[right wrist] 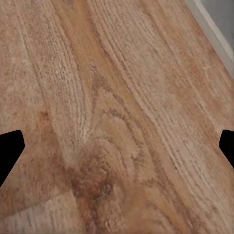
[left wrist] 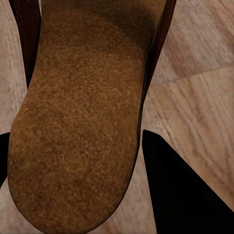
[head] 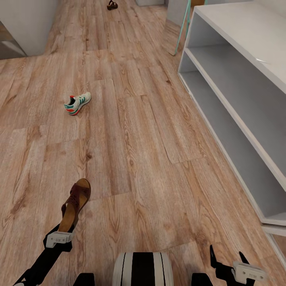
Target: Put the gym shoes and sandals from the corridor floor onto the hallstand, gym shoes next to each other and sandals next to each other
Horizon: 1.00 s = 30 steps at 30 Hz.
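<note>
Head view: left gripper (head: 67, 216) jaws grip sandal (head: 76, 203); right gripper (head: 229, 258) jaws spread

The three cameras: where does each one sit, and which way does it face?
Head view: on the head, looking forward and down at the floor, hallstand and gym shoe; both arms show.
Left wrist view: near the left end effector, facing the sandal; dark fingers show.
Right wrist view: near the right end effector, facing floor; fingertips show.
Shared: head and left wrist views show the sandal.

Black arms, light grey wrist blocks, black claw fingers (head: 215, 254), white trunk with black stripes
</note>
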Available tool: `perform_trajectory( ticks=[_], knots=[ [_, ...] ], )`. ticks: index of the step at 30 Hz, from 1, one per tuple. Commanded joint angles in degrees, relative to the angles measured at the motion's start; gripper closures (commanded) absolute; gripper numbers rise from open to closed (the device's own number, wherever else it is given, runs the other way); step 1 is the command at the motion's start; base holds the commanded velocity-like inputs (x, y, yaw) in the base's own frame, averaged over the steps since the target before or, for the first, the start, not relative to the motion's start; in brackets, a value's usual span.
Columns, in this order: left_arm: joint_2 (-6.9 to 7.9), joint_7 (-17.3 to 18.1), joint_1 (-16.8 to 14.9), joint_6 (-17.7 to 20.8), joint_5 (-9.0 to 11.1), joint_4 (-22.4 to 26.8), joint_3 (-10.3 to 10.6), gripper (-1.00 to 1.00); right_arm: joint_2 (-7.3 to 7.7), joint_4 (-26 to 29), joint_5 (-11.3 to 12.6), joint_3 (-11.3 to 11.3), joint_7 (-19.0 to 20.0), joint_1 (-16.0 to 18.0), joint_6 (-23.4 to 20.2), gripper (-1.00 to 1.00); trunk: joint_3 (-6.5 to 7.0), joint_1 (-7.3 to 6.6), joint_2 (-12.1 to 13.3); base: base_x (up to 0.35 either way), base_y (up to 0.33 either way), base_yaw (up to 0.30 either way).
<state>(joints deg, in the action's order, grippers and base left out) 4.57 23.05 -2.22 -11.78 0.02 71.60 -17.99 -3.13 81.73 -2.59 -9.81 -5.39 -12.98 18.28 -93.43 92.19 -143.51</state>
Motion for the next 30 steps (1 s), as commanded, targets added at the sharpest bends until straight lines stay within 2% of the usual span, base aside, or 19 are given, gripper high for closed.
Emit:
perform_trajectory(
  ticks=[1,30],
  knots=[
    [0.0,-0.03,0.0,-0.1,-0.16,0.01,-0.01,1.0,-0.04,-0.02,-0.1,0.12,-0.03,-0.01,0.0,-1.0,0.0,0.0,0.0,0.0,0.0,0.0],
    [0.0,0.03,0.32,-0.26,0.25,-0.01,-0.02,1.0,-0.51,-0.04,-0.44,1.12,-1.67,-0.03,-0.1,-1.0,0.0,0.0,0.0,0.0,0.0,0.0]
  ],
)
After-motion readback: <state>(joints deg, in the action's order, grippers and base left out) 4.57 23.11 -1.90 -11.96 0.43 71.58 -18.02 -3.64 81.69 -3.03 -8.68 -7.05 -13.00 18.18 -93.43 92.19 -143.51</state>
